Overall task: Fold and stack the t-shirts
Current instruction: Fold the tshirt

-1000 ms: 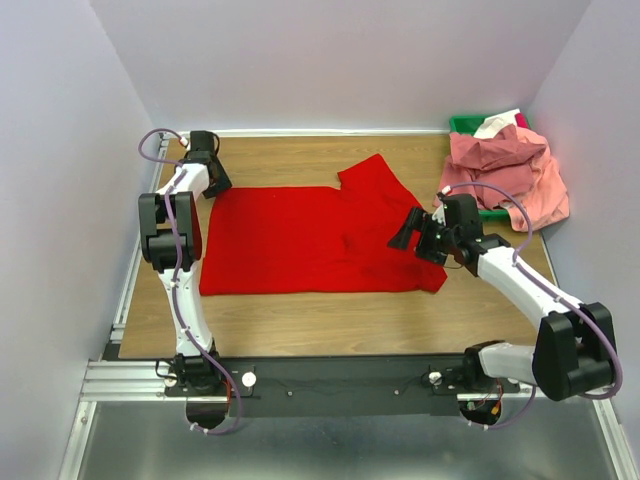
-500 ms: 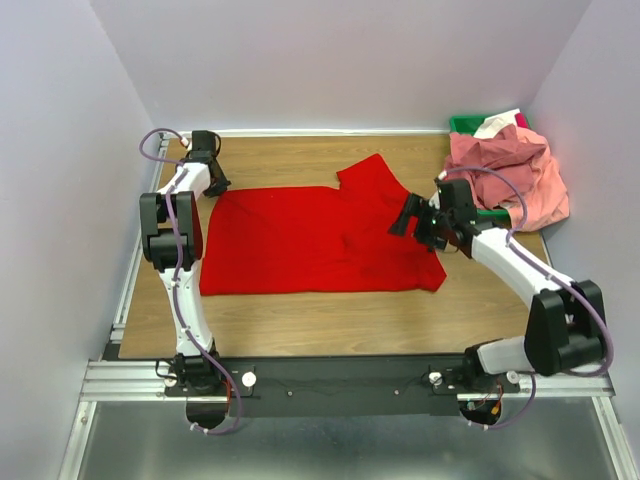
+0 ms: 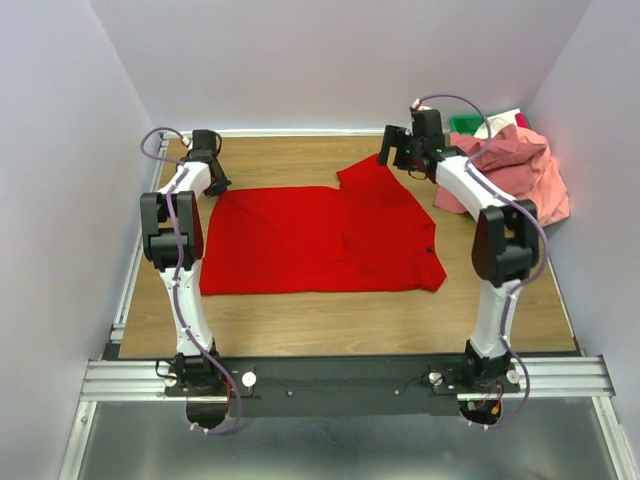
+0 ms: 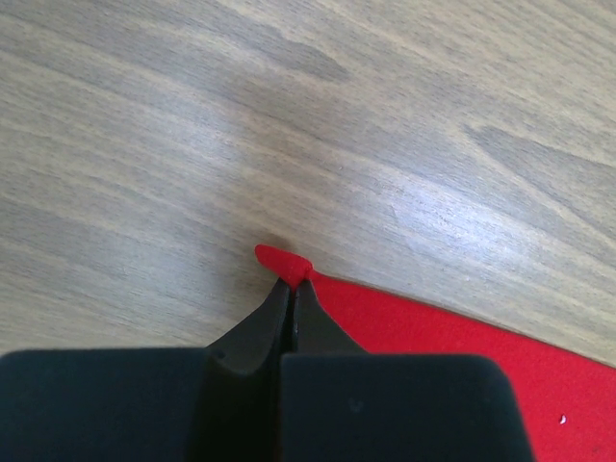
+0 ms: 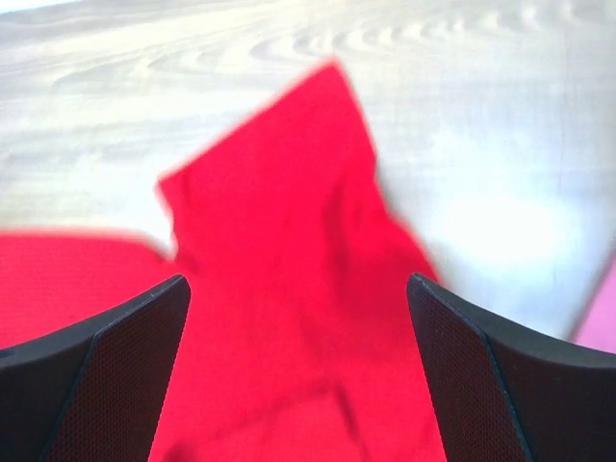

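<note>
We have the red t-shirt (image 3: 320, 240) spread flat on the table (image 3: 330, 310), with one sleeve poking toward the far edge. The left gripper (image 4: 292, 282) is clamped tight on the shirt's far-left corner tip. The right gripper (image 5: 296, 289) hangs over that far sleeve, jaws spread wide, nothing in them. We judge the right should drop onto the sleeve's edge and pinch cleanly while the left holds its corner taut. The pink t-shirts (image 3: 510, 170) are heaped far right over the green bin (image 3: 465, 124); we cannot count them. The right wrist view is blurred, so height above the cloth is unclear.
</note>
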Motion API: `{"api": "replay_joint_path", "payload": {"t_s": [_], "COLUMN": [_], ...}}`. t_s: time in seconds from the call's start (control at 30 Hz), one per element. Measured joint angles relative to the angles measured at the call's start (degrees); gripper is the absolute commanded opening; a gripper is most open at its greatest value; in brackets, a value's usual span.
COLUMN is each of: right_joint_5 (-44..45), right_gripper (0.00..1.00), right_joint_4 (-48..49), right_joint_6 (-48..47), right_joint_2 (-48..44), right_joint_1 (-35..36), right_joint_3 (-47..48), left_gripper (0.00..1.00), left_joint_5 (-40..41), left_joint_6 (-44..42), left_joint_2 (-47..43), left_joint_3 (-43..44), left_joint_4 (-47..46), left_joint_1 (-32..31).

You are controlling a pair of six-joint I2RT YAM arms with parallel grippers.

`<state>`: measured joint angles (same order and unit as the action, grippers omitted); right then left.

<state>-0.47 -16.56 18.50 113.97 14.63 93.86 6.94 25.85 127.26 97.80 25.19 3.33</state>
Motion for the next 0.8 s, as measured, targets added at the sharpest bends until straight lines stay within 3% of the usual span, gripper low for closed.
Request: {"api": "replay_joint_path", "payload": {"t_s": [0.27, 0.43, 0.63, 0.8], "right_joint_5": [4.46, 6.60, 7.15, 8.72], "right_gripper": [1.00, 1.00, 1.00, 0.96], "right_joint_4": [0.28, -0.39, -0.33, -0.15], "right_joint_6": [-3.61, -4.00, -2.89, -3.15], "right_joint_2": [23.50, 33.64, 38.49, 40.70], "right_joint_1": [0.07, 0.37, 0.90, 2.27], "right_joint_3": [21.94, 33.07, 42.36, 44.35], "left_gripper": [0.00, 0.00, 0.00, 0.00], "left_joint_5": [-0.09, -0.13, -0.63, -0.76], "left_joint_6": [-0.15, -0.22, -0.35, -0.46], "left_joint_2": [0.02, 0.02, 0.02, 0.02], "left_joint_3": [0.00, 0.00, 0.00, 0.00], "left_joint_4": [0.00, -0.07, -0.20, -0.22], "left_joint_1": [-0.09, -0.09, -0.09, -0.09]}}
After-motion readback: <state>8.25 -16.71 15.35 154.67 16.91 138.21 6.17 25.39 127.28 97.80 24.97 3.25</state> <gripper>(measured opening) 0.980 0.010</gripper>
